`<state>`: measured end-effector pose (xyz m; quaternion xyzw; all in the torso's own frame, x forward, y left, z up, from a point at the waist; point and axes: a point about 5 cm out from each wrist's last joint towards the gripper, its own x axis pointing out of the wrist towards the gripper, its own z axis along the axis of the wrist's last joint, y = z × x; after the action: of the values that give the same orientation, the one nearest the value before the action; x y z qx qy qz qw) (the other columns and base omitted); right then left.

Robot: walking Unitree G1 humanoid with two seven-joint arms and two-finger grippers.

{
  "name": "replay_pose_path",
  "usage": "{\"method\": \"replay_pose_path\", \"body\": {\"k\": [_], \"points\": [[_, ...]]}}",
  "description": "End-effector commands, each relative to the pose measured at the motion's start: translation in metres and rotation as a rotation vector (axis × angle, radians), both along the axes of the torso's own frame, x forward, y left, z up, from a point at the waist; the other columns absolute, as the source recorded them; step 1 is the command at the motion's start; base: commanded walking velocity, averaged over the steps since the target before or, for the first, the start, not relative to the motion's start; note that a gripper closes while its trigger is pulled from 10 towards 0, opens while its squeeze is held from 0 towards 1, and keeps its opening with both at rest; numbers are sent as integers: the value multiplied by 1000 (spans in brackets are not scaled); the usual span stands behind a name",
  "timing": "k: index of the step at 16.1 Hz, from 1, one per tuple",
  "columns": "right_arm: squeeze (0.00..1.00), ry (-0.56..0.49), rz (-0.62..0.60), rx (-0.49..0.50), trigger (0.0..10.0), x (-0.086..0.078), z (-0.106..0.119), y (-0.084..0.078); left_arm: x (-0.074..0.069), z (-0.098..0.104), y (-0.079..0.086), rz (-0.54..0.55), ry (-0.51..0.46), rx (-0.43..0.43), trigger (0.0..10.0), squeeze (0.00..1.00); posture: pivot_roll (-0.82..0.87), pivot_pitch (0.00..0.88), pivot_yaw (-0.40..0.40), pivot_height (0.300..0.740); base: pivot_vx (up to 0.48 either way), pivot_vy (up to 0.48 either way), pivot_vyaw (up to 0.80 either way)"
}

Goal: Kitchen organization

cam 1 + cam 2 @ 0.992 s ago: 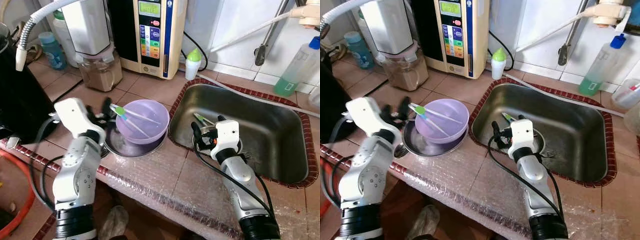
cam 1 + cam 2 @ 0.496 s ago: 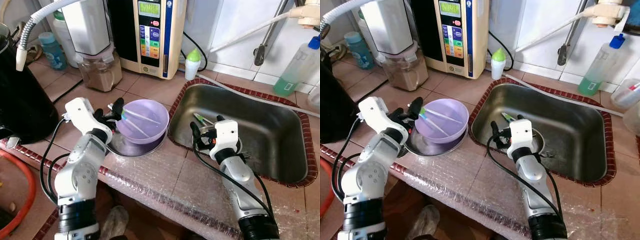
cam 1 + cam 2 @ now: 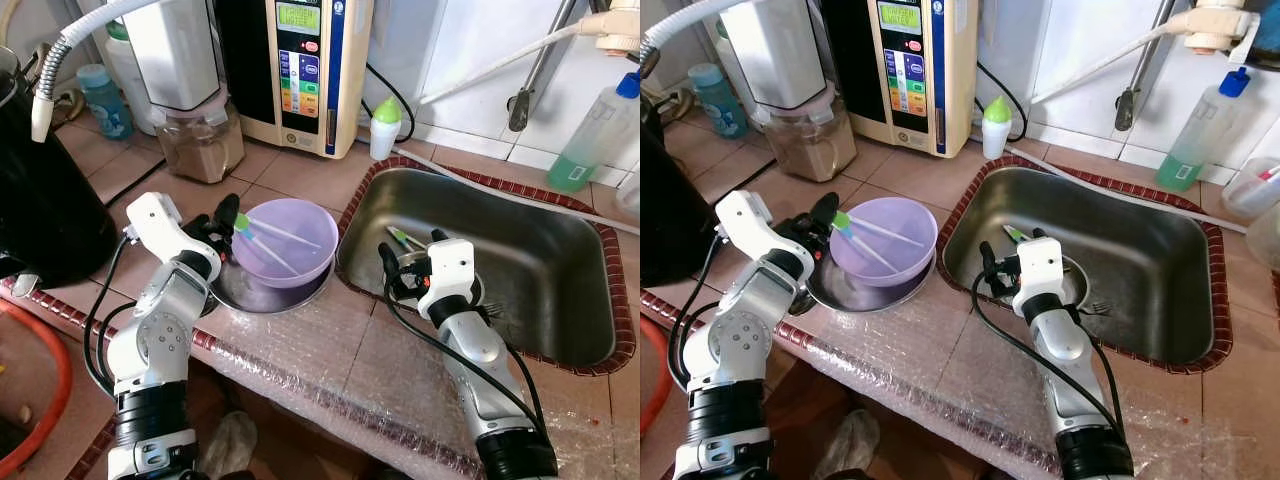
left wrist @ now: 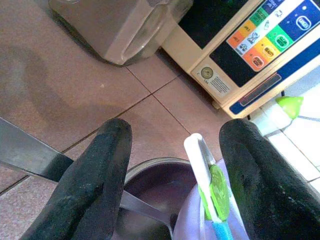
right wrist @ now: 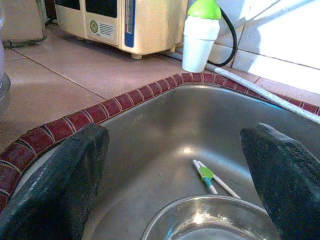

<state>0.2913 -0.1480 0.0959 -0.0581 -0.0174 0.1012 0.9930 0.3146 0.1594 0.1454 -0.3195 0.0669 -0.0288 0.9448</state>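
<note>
Tools poised at bowl and sink, chopsticks as the target

Desk (image 3: 300, 170) of brown tile carries the largest items: a steel sink (image 3: 560, 250) to the right and a water machine (image 3: 300, 70) at the back. Left of the sink, a purple bowl (image 3: 290, 250) sits in a shallow steel dish (image 3: 240, 292). Across the bowl lies a pair of training chopsticks (image 3: 262, 240) with a green joiner; a second pair (image 5: 210, 177) lies on the sink floor beside a small steel bowl (image 5: 210, 220). The left tool (image 4: 172, 170), fingers spread, hovers with the joined end of the chopsticks between them, not yet touching. The right tool (image 5: 175, 180), also spread, is inside the sink and holds nothing. Judged by looks, the chopsticks are light, stiff, smooth plastic and may slip or roll; the green joiner offers the broadest hold. The plastic bowl is light and could shift if nudged.
</note>
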Motion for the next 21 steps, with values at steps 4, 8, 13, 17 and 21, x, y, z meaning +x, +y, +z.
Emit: {"method": "replay_pose_path", "body": {"k": [4,8,13,17,21], "points": [[0,7,2,4,10000,2,-1,0,5,3,-1,-33,-3,-12,0,0,8,0,22,740,0,0,0],[0,12,5,2,10000,2,-2,0,6,2,1,-34,-2,-15,0,0,10,0,22,740,0,0,0],[0,11,11,0,10000,3,-2,1,6,5,3,-22,-18,-24,0,0,13,0,21,740,0,0,0],[0,12,18,-3,10000,2,-5,1,6,18,14,34,-74,-19,0,0,20,0,17,740,0,0,0],[0,1,14,9,10000,11,-1,5,9,37,15,43,-135,-18,0,0,40,0,12,740,0,0,0]]}}
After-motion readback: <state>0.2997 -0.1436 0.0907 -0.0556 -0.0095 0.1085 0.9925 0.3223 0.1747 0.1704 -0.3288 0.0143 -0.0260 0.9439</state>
